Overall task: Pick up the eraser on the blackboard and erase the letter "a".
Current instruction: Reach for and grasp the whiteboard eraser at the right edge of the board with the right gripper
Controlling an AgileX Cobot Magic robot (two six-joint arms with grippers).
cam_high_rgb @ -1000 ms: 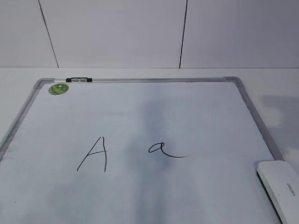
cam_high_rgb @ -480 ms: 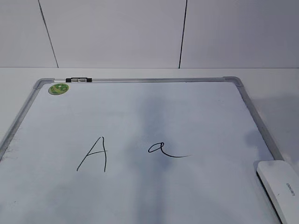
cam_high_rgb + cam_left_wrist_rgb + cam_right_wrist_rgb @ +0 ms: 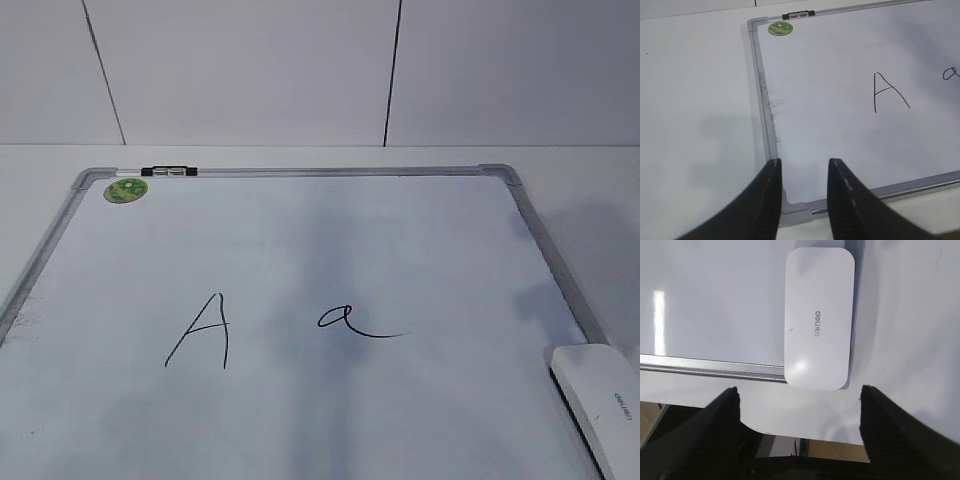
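Observation:
The white eraser (image 3: 600, 400) lies on the blackboard's front right corner, over the frame; in the right wrist view (image 3: 819, 317) it lies just ahead of my right gripper (image 3: 799, 395), which is wide open, empty and above the table edge. The blackboard (image 3: 300, 240) is a white board with a grey frame. The letter "a" (image 3: 350, 322) is written near its middle, right of a capital "A" (image 3: 205, 332). My left gripper (image 3: 804, 167) is open and empty above the board's front left corner (image 3: 795, 210). Neither gripper shows in the exterior view.
A black-and-clear marker (image 3: 168, 172) lies on the board's far frame beside a round green sticker (image 3: 126, 190). White table (image 3: 695, 100) surrounds the board. The table's front edge (image 3: 805, 437) shows between my right fingers.
A shadow has grown over the board's right side and the table beyond it. The eraser, the letters and the marker have not moved.

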